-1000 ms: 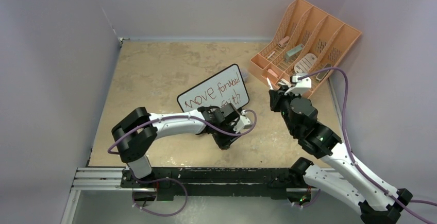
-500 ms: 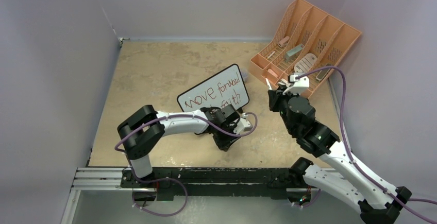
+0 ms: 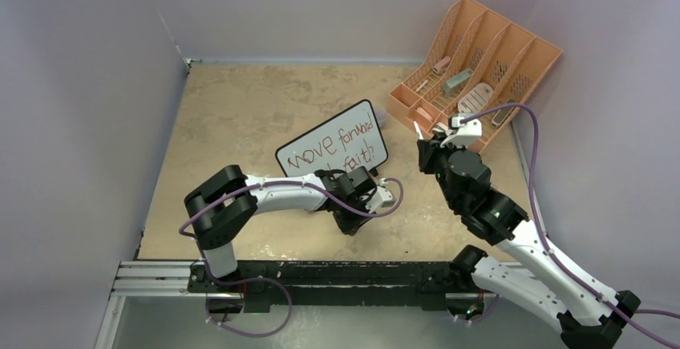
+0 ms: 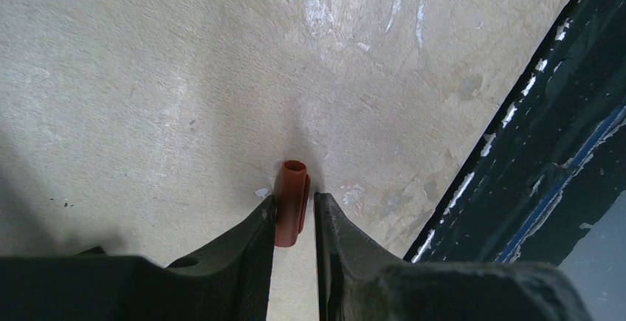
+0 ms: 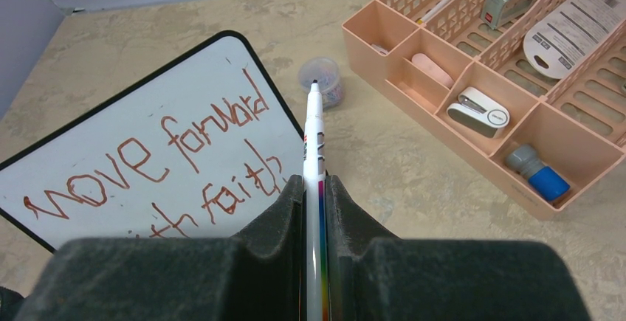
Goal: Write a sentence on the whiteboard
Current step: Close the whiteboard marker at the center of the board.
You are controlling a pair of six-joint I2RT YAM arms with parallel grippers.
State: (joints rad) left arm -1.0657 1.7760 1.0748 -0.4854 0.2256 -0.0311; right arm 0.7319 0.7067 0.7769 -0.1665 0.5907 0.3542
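The left gripper points down at frame centre, jaws close together; the right gripper, right of centre, clamps a marker.

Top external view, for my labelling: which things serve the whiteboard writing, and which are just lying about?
In use: whiteboard; marker in the right pincer; red cap inside the left pincer.
Lying about: peach desk organizer; stapler in it; small jar.

Both arms white-shelled with black joints; purple cables; matte black pincer fingers.
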